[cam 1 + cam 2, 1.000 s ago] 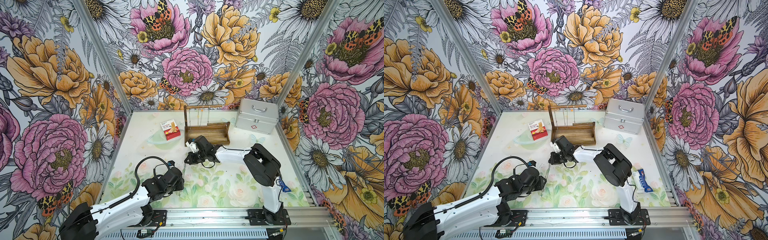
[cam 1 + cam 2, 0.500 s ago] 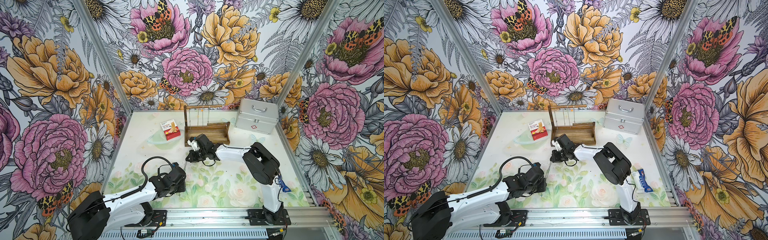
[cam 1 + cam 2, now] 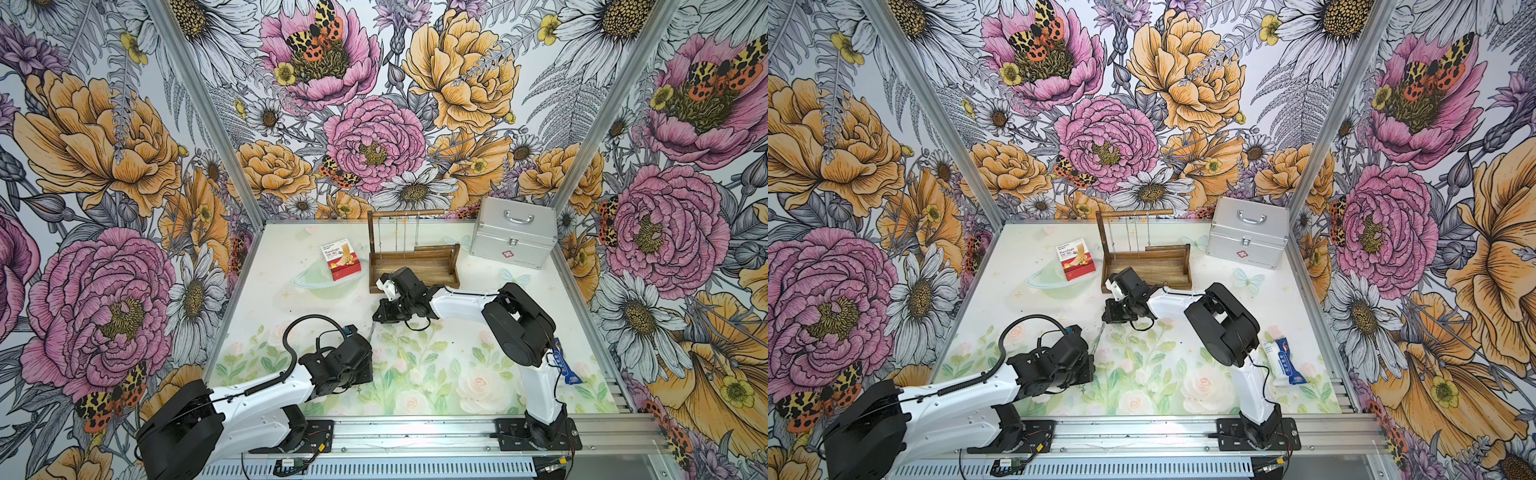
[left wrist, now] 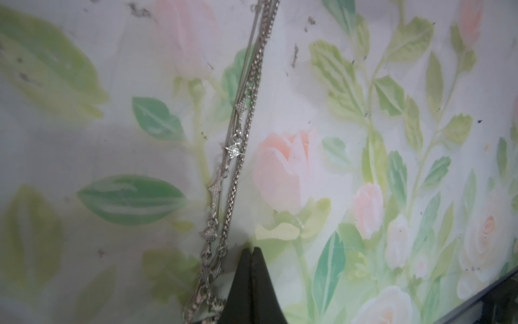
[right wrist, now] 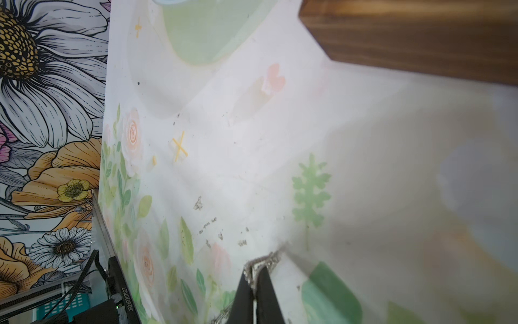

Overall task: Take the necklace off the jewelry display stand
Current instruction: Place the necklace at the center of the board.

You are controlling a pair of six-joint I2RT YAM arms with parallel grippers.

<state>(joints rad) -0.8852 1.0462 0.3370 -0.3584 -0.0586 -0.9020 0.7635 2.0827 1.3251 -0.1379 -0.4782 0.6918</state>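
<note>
The dark wooden jewelry display stand point(image 3: 415, 279) point(image 3: 1144, 277) sits at the back centre, and thin chains point(image 3: 400, 237) hang from its top rod. A silver necklace point(image 4: 235, 151) with small diamond-shaped charms is off the stand. It runs as a straight line over the mat between my two grippers point(image 3: 1098, 336). My right gripper point(image 5: 255, 269) point(image 3: 376, 318) is just in front of the stand's tray, shut on a loop of the necklace point(image 5: 263, 259). My left gripper point(image 4: 252, 249) point(image 3: 365, 353) is shut, tips together. The chain runs close along one finger, and no strand shows between the tips.
A red bandage box point(image 3: 340, 259) lies left of the stand. A silver metal case point(image 3: 513, 237) stands at the back right. A blue-and-white packet point(image 3: 1285, 361) lies near the right arm's base. Patterned walls close in three sides of the mat.
My left arm moved down to the chain, and its jaws closed. The right gripper stayed shut on the necklace and barely moved.
</note>
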